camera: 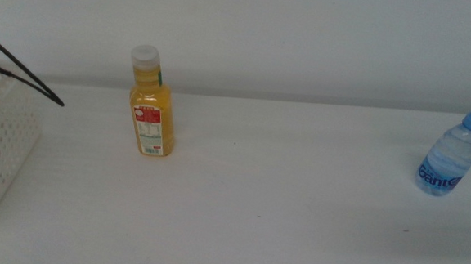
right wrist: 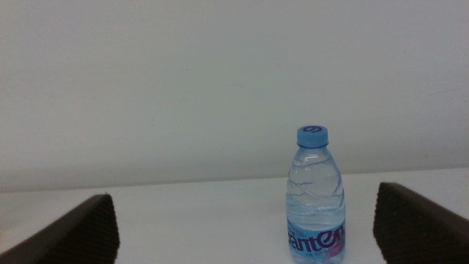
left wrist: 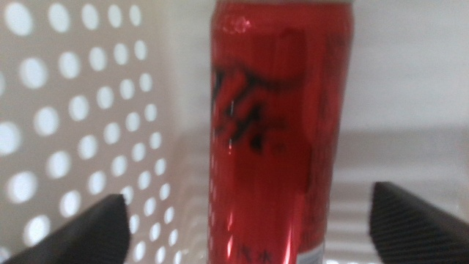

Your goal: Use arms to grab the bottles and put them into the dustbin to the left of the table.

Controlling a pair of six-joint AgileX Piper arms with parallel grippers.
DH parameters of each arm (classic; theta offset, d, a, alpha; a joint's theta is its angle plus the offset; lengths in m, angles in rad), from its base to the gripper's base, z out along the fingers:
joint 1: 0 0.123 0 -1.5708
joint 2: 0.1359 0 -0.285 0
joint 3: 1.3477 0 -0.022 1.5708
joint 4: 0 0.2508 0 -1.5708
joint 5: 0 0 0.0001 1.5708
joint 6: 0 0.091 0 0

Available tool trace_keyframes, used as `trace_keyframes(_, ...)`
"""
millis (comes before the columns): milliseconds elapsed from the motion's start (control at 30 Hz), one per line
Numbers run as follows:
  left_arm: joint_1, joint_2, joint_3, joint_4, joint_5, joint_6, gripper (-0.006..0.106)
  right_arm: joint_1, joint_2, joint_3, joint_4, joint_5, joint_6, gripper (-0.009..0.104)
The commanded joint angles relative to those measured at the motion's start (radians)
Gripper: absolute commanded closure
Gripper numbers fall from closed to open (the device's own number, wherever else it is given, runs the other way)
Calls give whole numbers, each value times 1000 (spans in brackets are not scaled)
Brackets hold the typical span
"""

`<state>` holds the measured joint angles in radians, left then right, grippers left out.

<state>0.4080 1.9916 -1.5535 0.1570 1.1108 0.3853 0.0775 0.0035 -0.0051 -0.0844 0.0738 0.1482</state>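
Left hand (left wrist: 245, 227) spreading around tall red drink can (left wrist: 278, 125) inside white perforated plastic dustbin (left wrist: 80, 125), releasing it; right hand (right wrist: 245, 227) spread, facing small clear water bottle (right wrist: 316, 194)

Water bottle (right wrist: 317, 198) label reads, perhaps, "ganten"; other labels unreadable

A plain white wall (camera: 307, 38) stands behind the white worktop (camera: 280, 200) and meets it along one straight line. The light is soft and even, with only faint shadows. The wall carries no marks or pattern.
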Motion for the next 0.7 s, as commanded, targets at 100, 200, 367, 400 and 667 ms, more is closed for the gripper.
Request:
trace_keyframes(100,-44,-103,-8,59,36,-55,7,-8,-39,44,-6,-8,-6,2)
trace_keyframes(200,-96,-199,-8,82,73,-84,7,-8,-39,44,-6,-8,-6,2)
trace_keyframes(367,-210,-405,1,6,120,-204,7,-8,-39,44,-6,-8,-6,2)
trace_keyframes(400,-238,-458,19,-28,109,-202,7,-8,-39,44,-6,-8,-6,2)
trace_keyframes(667,-503,-894,431,-157,-253,-157,7,-8,-39,44,-6,-8,-6,2)
